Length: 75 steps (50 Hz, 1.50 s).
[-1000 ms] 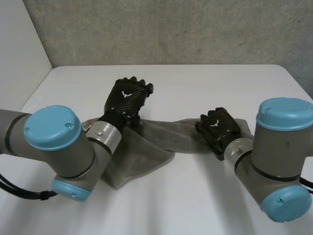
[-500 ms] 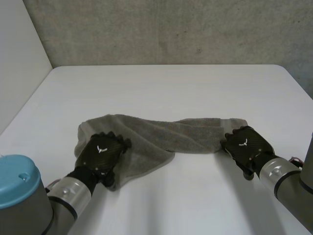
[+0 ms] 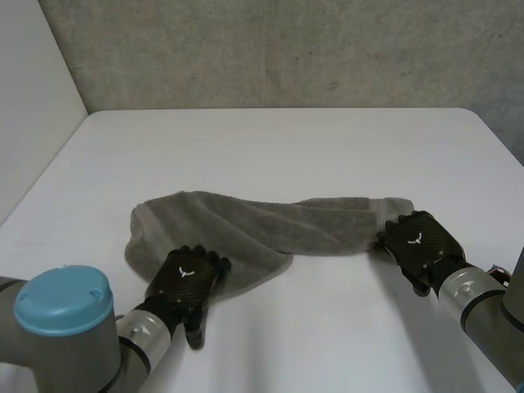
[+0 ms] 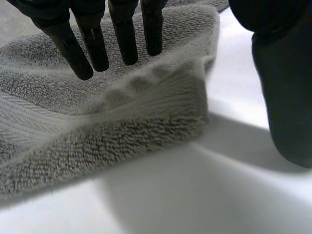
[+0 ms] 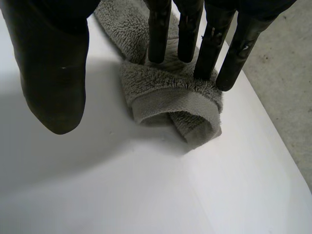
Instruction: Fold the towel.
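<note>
A grey towel (image 3: 246, 225) lies crumpled in a long strip across the white table (image 3: 286, 139). My left hand (image 3: 187, 282) is at the near edge of the towel's wider left part. In the left wrist view its straight fingers (image 4: 126, 44) hover over a raised fold of the towel (image 4: 122, 126), and the thumb (image 4: 285, 97) stands apart beside it over the table. My right hand (image 3: 419, 243) is at the towel's narrow right end. Its straight fingers (image 5: 209, 48) rest their tips on the rolled end (image 5: 170, 92), with the thumb (image 5: 53, 73) clear of the cloth.
A grey wall (image 3: 286, 49) stands behind the table's far edge. The table's right edge (image 3: 495, 139) lies well away from my right hand. Bare tabletop lies beyond the towel and in front of it.
My left arm has drawn back, taking the left hand from the towel's far side to its near edge. My right hand has slid right to the towel's end. The towel's left part now lies uncovered.
</note>
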Tool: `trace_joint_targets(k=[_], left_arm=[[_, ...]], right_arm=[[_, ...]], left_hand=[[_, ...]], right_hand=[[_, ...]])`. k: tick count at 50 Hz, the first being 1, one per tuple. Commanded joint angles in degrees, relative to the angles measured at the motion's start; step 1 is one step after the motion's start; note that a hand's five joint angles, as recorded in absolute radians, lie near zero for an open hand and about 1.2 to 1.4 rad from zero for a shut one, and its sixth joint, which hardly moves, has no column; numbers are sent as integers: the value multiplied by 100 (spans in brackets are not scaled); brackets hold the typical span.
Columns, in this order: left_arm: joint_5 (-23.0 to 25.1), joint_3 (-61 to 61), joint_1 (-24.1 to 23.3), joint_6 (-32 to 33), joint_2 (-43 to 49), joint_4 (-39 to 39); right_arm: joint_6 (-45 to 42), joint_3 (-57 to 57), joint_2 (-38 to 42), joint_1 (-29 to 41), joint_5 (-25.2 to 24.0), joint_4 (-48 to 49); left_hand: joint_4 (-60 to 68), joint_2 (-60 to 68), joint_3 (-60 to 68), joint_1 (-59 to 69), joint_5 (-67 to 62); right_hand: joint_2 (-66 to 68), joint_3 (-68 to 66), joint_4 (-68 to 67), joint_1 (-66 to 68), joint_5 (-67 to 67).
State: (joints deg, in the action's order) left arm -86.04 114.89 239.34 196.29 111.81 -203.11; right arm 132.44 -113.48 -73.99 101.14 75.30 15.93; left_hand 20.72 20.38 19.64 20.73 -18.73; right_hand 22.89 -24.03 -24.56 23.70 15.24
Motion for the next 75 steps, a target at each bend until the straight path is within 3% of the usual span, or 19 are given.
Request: trace_joint_targets(k=[1,30,42,46,51,58,60,62,63,64,69,71,75], left_arm=[[-360,-440,-116,146,288,-10],[-475,-1091,-213,366,570,8],[-475,-1179,-187,375,597,43],[-475,-1170,-142,366,526,43],[-484,-1135,-64,340,298,34],[-492,-1118,7,305,113,34],[-484,-1118,16,305,78,34],[-484,-1118,59,305,-18,34],[-484,-1118,60,305,-19,34],[-484,-1118,86,296,-80,43],[-484,-1170,148,287,-300,61],[-484,-1205,244,217,-606,104],[-475,-1241,385,85,-1039,201]], right_arm=[[1,-7,77,-6,-6,42],[1,19,227,-15,3,121],[27,150,236,-85,11,200],[63,221,306,-77,55,288],[80,396,542,-24,134,621],[71,695,1061,-15,336,613],[71,757,1123,-6,433,604],[98,862,1141,-6,617,631],[98,863,1141,-6,618,631],[115,915,1132,-24,696,639],[265,1030,719,-50,838,613],[649,1056,37,-59,846,569],[1223,1135,-599,-68,820,490]], left_hand=[[-244,-209,-135,-245,1044],[1270,1305,1379,1269,-470],[5721,5756,5830,5721,-4921],[5928,5962,6036,5927,-5127],[5928,5962,6036,5927,-5127],[5928,5962,6036,5927,-5127],[5928,5962,6036,5927,-5127],[5928,5962,6036,5927,-5127],[5928,5962,6036,5927,-5127],[5928,5962,6036,5927,-5127],[5928,5962,6036,5927,-5127],[5928,5962,6036,5927,-5127],[5928,5962,6036,5927,-5127]], right_hand=[[317,-203,-150,236,82],[401,-287,-234,321,166],[620,-506,-453,539,385],[738,-624,-570,657,503],[1812,-1698,-1645,1732,1577],[2233,-2119,-2066,2152,1998],[2790,-2676,-2623,2709,2555],[4764,-4650,-4597,4683,4529],[4775,-4661,-4607,4694,4539],[5701,-5587,-5534,5621,5466],[5711,-5597,-5544,5630,5476],[5711,-5597,-5544,5630,5476],[5711,-5597,-5544,5630,5476]])
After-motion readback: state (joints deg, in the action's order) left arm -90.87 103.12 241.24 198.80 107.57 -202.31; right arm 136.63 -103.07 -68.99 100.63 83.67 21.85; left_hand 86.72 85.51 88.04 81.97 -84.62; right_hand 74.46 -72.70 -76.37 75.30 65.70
